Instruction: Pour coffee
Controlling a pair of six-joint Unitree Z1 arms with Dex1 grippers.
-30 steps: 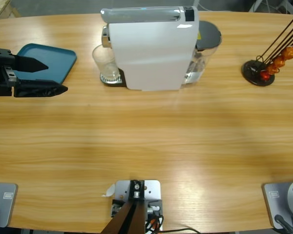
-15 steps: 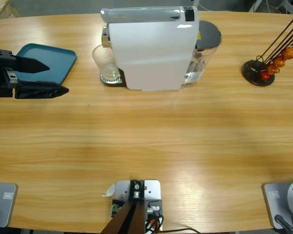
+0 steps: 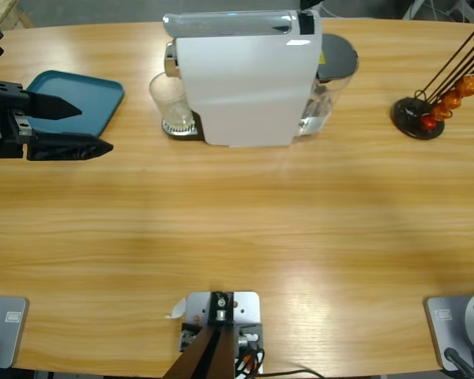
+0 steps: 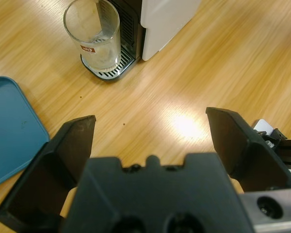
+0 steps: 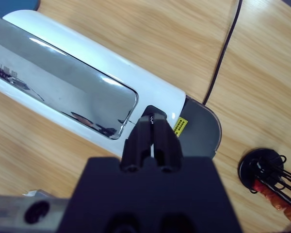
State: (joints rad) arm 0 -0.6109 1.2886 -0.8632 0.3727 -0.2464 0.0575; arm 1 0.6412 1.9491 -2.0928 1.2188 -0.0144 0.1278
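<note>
A clear drinking glass (image 3: 171, 103) (image 4: 93, 34) stands on the drip grate at the left end of the white coffee machine (image 3: 245, 79) (image 5: 87, 97). No dark coffee shows in the glass. My left gripper (image 3: 95, 126) (image 4: 150, 119) hovers open near the table's left edge. Its jaws point toward the glass, well short of it, with nothing between them. My right gripper (image 5: 153, 119) is shut and empty, looking down on the machine's chrome top near the grey tank lid (image 5: 201, 131).
A teal tray (image 3: 79, 95) (image 4: 9, 131) lies at the far left, beside the left gripper. A black skewer stand (image 3: 423, 110) (image 5: 266, 170) with orange-red candied fruit sits at the far right. A black cable (image 5: 223, 53) runs behind the machine.
The left gripper has barely moved. The right gripper has moved slightly, into view at the machine's top.
</note>
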